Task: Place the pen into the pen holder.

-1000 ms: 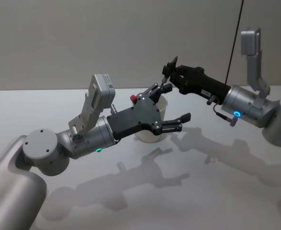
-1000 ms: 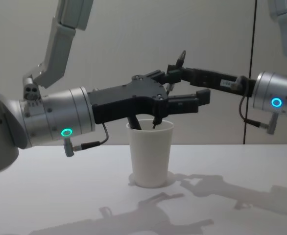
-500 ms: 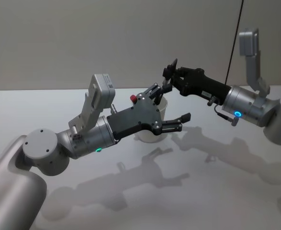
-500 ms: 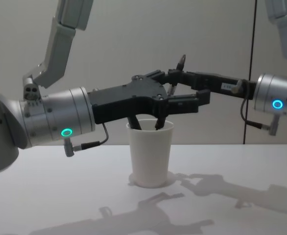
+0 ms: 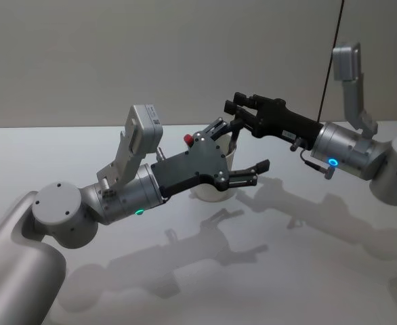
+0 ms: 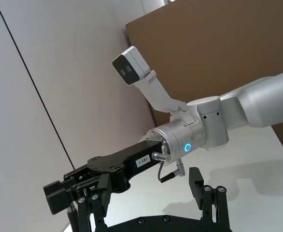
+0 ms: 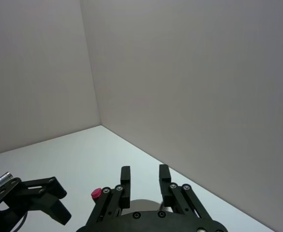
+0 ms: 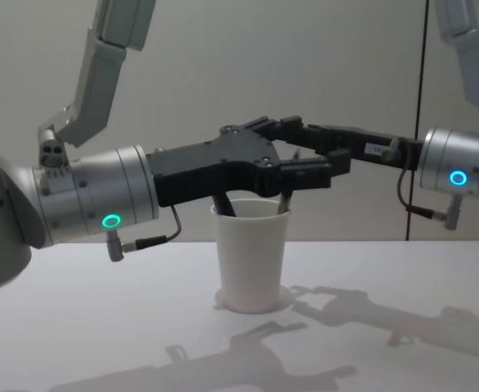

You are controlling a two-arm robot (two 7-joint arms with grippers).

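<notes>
Where the plain white tapered paper cup [image 8: 252, 256] stands, near the middle of the pale grey table [image 8: 387, 343], two dark slender items lean inside it: one against the rim on the robot's left side, the other, a dark pen [image 8: 284, 200], against the rim on the right side. Only the top ends show above the rolled rim; what the left-leaning item is cannot be told.

Left gripper [image 8: 301, 167]: black, on a silver forearm with a green ring light, reaching in from the left and hanging directly above the cup mouth. Its fingers are spread apart, grasping nothing; in the head view the lower finger [image 5: 249, 175] juts past the cup toward the right, the upper fingers lie over the rim. A small red knob [image 5: 187, 139] seen beyond this gripper's body is the end of the left-leaning item in the cup.

Right gripper [image 5: 234, 108]: black, on a silver forearm with a blue ring light, reaching in from the right at a level just above the left gripper, its tips over the far side of the cup. In the right wrist view its two fingers [image 7: 125, 176] stand parallel with a clear gap, nothing between them; released.

The cup sits upright, base flat on the table. Arm shadows fall on the table in front of and to the right of it. Behind is a plain wall [image 5: 151, 54] with a thin dark vertical line [image 8: 422, 98] at the right.
</notes>
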